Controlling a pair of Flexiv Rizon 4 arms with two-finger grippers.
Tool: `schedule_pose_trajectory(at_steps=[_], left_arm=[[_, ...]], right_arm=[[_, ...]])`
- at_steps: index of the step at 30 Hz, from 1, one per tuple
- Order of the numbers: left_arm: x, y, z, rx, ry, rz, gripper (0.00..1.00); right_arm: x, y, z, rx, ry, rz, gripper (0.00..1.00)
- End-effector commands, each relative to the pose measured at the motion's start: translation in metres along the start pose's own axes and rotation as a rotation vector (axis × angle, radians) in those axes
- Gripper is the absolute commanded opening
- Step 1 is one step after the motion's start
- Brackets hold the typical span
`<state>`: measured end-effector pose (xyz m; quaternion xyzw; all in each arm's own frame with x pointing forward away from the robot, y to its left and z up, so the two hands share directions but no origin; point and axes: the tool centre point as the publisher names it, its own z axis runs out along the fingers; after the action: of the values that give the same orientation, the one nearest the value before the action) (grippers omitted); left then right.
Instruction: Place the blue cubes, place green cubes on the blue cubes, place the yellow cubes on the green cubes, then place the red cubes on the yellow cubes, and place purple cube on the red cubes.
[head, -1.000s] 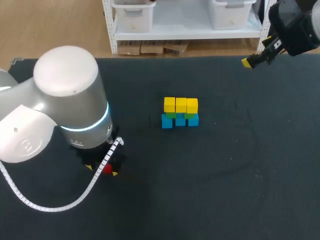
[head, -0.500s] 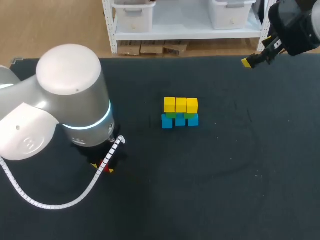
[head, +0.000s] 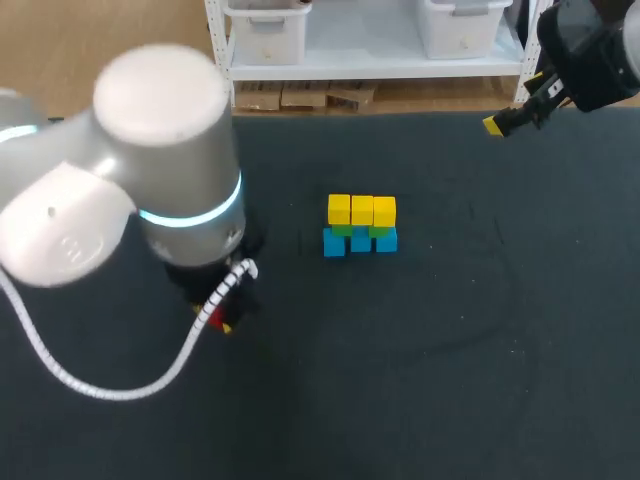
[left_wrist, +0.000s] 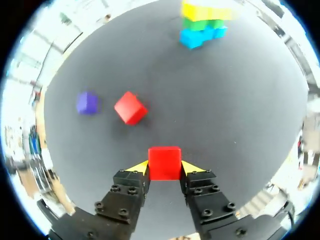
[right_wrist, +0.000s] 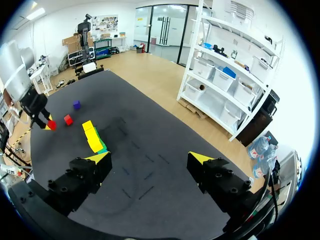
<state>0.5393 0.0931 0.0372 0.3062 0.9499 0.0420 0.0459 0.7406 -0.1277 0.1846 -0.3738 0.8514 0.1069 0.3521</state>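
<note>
The left end effector (left_wrist: 164, 168) is pinching a red cube (left_wrist: 164, 161) between its two yellow-tipped fingers. One finger presses each flat side, and the cube sits square to the fingers. A cube has no long axis, so what counts is how its faces line up with the place it goes.

Just ahead of the fingers, on the dark worktop (left_wrist: 240, 115), lies a second red cube (left_wrist: 130, 107), turned cornerwise to them. A purple cube (left_wrist: 87, 103) sits near it, not touching.

Far ahead, across the worktop, stands the stack (left_wrist: 202, 22). From above, the left arm (head: 150, 190) comes in from the robot's left. Its end effector is on the robot's side of the stack and to its left, so the stack lies farther out and to the right, well apart from the held cube.

The stack is a short wall with its long axis running side to side across the robot's front. Three yellow cubes (head: 361, 210) form the top row. Green cubes (head: 344, 230) show only as a sliver beneath them, and blue cubes (head: 360, 242) sit at the bottom. The carried cube probably belongs on the yellow row, faces parallel to it.

Farthest off, the right end effector (right_wrist: 150, 158) hangs over the far right corner, its fingers spread wide and empty. It is also well apart from the stack, so the left one, already loaded, is the one placed to act.
</note>
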Motion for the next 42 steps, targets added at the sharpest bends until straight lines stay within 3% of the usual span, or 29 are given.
schedule_pose_trajectory(at_steps=[1, 7, 16, 23, 32, 35, 42], left_arm=[[-0.005, 0.013, -0.041, -0.008, -0.006, 0.252, 0.0], [-0.031, 0.019, -0.074, -0.019, -0.003, 0.432, 0.0], [-0.086, 0.011, -0.092, -0.014, -0.007, 0.575, 0.0], [-0.132, 0.004, -0.094, 0.002, 0.009, 0.671, 0.0], [-0.173, -0.003, -0.099, -0.009, 0.061, 0.789, 0.0], [-0.185, -0.008, -0.097, 0.01, 0.058, 0.817, 0.06], [-0.201, -0.018, -0.083, 0.043, 0.011, 0.833, 0.01]], right_arm=[[0.0, 0.001, 0.0, 0.002, 0.0, 0.0, 1.0], [0.0, 0.001, 0.0, 0.002, 0.0, 0.0, 1.0], [0.0, 0.001, 0.0, 0.002, 0.0, 0.0, 1.0], [0.0, 0.001, 0.0, 0.002, 0.0, 0.0, 1.0], [0.0, 0.001, 0.0, 0.002, 0.0, 0.0, 1.0], [0.0, 0.001, 0.0, 0.002, 0.0, 0.0, 1.0], [0.0, 0.001, 0.0, 0.002, 0.0, 0.0, 1.0]])
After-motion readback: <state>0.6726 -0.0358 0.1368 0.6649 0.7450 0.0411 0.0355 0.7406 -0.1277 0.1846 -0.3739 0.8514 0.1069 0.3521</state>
